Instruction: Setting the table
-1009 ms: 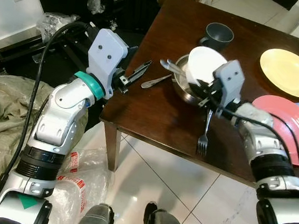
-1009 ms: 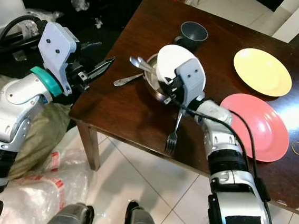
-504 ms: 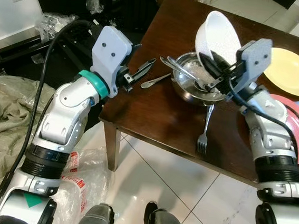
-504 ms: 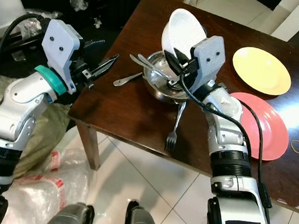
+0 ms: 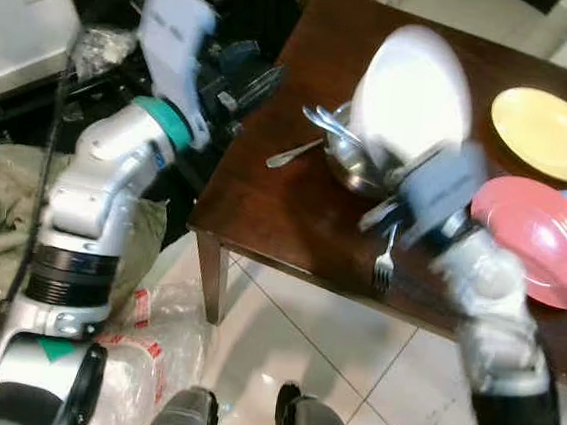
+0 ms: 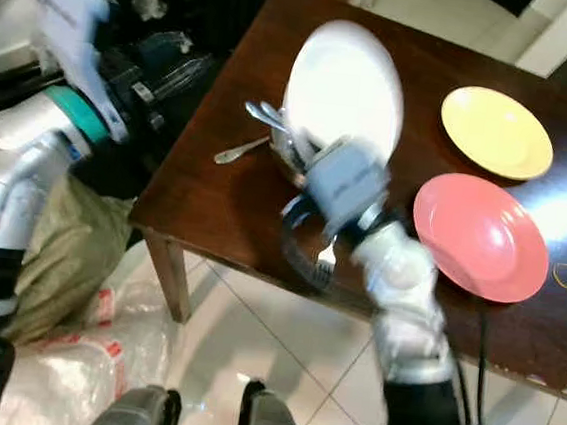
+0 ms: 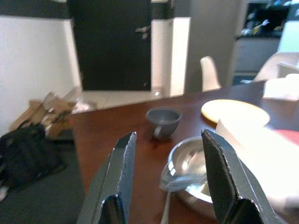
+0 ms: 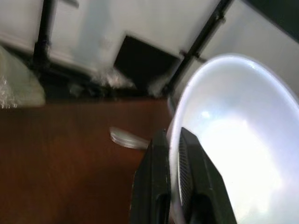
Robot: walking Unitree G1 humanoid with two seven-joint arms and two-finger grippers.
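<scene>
Right wrist view shows you the right gripper [image 8: 174, 154] clamped on the rim of the white bowl [image 8: 238, 144], one finger each side of the wall. Beneath the lifted bowl sits the dark table [image 5: 283, 213], then the red plate [image 5: 542, 237] beside your wrist, then the steel bowl [image 7: 189, 163] ahead of the left gripper [image 7: 166, 177], whose fingers stand spread and empty. Treat the bowl as stiff, glazed, slippery and breakable; that edge pinch could let it swing.

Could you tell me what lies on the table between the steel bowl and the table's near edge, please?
A fork lies there on the dark table, tines toward the near edge, below the steel bowl; this shows in both eye views.
</scene>
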